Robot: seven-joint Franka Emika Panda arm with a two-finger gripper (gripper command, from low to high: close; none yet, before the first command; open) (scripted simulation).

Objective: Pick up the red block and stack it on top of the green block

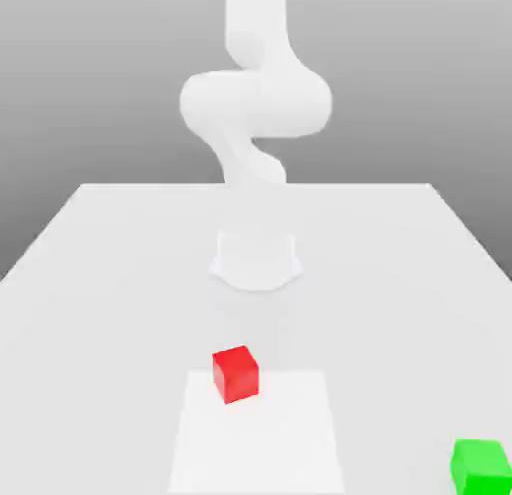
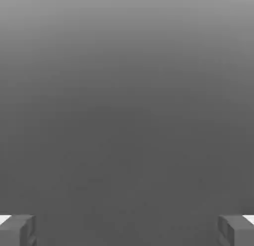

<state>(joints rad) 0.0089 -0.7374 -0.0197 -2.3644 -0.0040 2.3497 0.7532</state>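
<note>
Gripper fingers (image 2: 127, 232) stand apart; pale table (image 1: 120, 313) meets grey backdrop (image 1: 400, 83).

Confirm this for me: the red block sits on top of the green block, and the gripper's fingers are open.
Not on top: the exterior view shows the red block apart from the green block. The gripper's fingers are indeed open.
</note>
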